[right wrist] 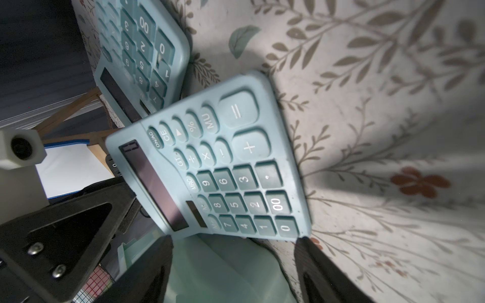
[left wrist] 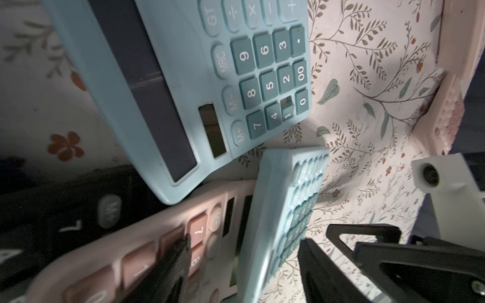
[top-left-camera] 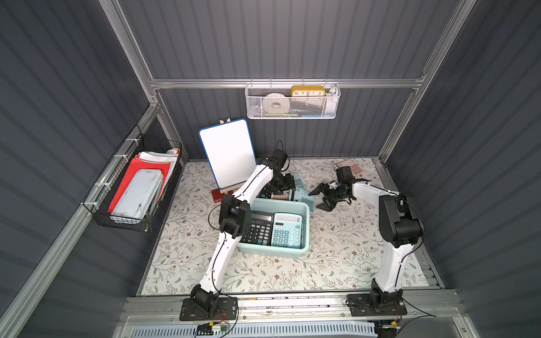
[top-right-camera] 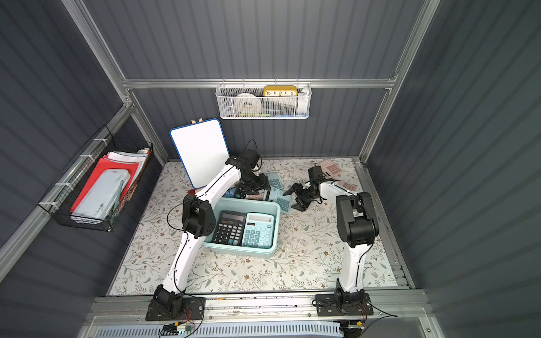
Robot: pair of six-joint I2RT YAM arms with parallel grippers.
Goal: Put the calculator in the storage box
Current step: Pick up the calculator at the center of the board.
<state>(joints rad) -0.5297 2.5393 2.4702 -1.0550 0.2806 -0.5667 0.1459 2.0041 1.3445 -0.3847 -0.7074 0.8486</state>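
The mint storage box (top-left-camera: pixel 272 250) (top-right-camera: pixel 240 250) holds a black calculator (top-left-camera: pixel 257 228) and a light blue calculator (top-left-camera: pixel 287 231), side by side. Just behind it lies a pile: a tilted blue calculator (top-left-camera: pixel 304 199) (left wrist: pixel 286 210) (right wrist: pixel 210 170), a flat blue one (left wrist: pixel 210 78), a pink one (left wrist: pixel 147 249) and a black one (top-left-camera: pixel 266 193). My left gripper (top-left-camera: pixel 282 190) (left wrist: pixel 246 240) is open over the pile. One finger rests on the pink keys, and the tilted blue calculator stands between the jaws with gaps. My right gripper (top-left-camera: pixel 313 201) (right wrist: pixel 235 237) is open, fingertips at that calculator's near edge.
A whiteboard on a small easel (top-left-camera: pixel 227 153) stands behind the left arm. More pink calculators (top-left-camera: pixel 352 168) lie at the back right. A white mesh basket (top-left-camera: pixel 292 102) hangs on the back wall and a black wire basket (top-left-camera: pixel 131 190) on the left wall.
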